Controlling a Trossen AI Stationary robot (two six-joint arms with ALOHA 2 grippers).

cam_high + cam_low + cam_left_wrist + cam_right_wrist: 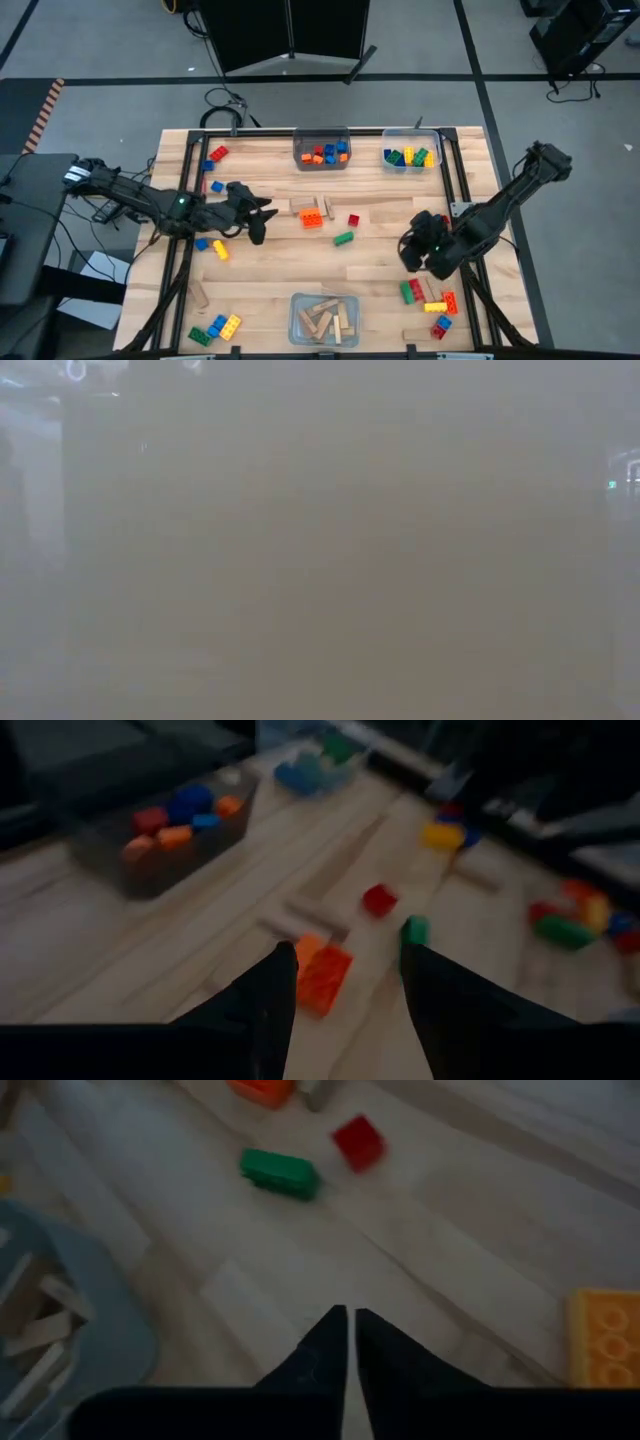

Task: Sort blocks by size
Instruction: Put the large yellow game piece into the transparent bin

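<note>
On the bench [270, 255]: I see blocks scattered loose, with three clear bins holding more.
Left gripper [256, 222]: left of centre in the high view, fingers [265, 1005] apart, empty, aimed at the orange brick [311, 219].
Right gripper [408, 250]: right of centre, fingers together, holding nothing; a green brick [280, 1173] and red brick [358, 1142] lie ahead.
Bins: small bricks [322, 153] top centre, mixed bricks [410, 156] top right, wooden blocks [325, 320] bottom centre.
Low view: I can make out nothing.
</note>
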